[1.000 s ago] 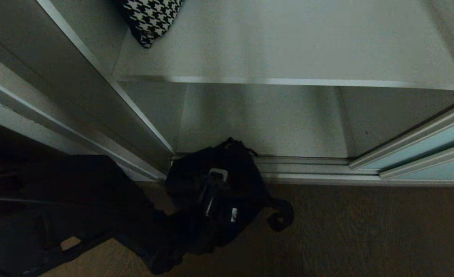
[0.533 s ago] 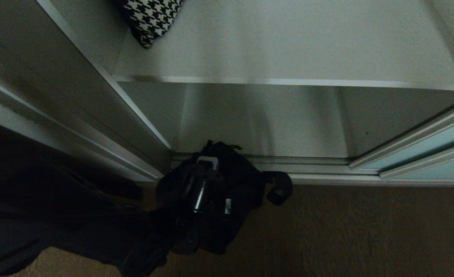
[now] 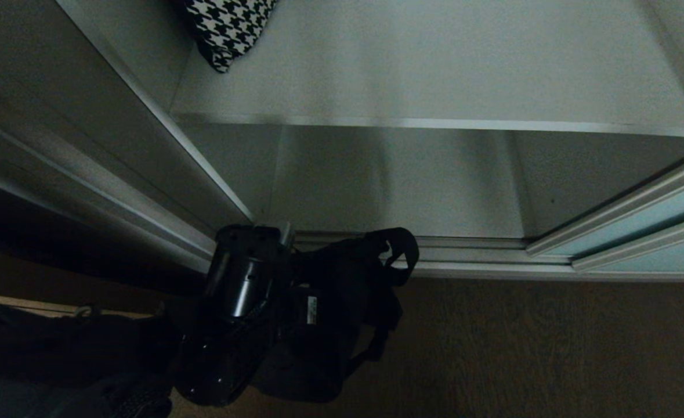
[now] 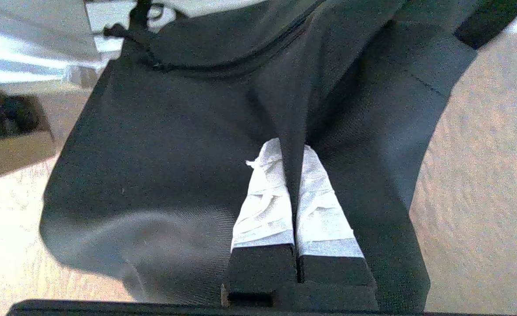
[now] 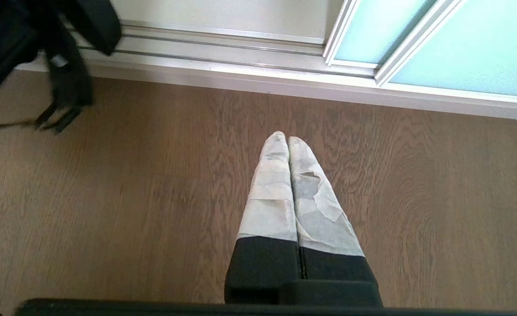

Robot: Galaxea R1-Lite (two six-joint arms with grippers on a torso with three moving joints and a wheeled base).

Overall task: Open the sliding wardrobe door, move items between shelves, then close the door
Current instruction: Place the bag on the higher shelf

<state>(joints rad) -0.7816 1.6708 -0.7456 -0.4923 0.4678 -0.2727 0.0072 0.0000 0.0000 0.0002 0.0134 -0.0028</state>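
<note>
A: Cloth is pinched between the 2 taped fingers of the left pincer (image 4: 292,151), which is clamped tight on a fold of the black bag (image 4: 162,149).

B: Where is that bag seen from the head?

A: It (image 3: 342,302) is held up off the brown floor (image 3: 550,348), just in front of the wardrobe's bottom track (image 3: 469,255), with a looped strap (image 3: 402,249) raised over the track.

B: And the shelves?

A: 1 pale shelf (image 3: 434,93) is seen above, with a houndstooth cushion (image 3: 225,29) at its left end. The sliding wardrobe door (image 3: 649,220) is pushed to the right.

B: The right pincer (image 5: 288,139)?

A: It is closed on nothing, above the floor.
</note>
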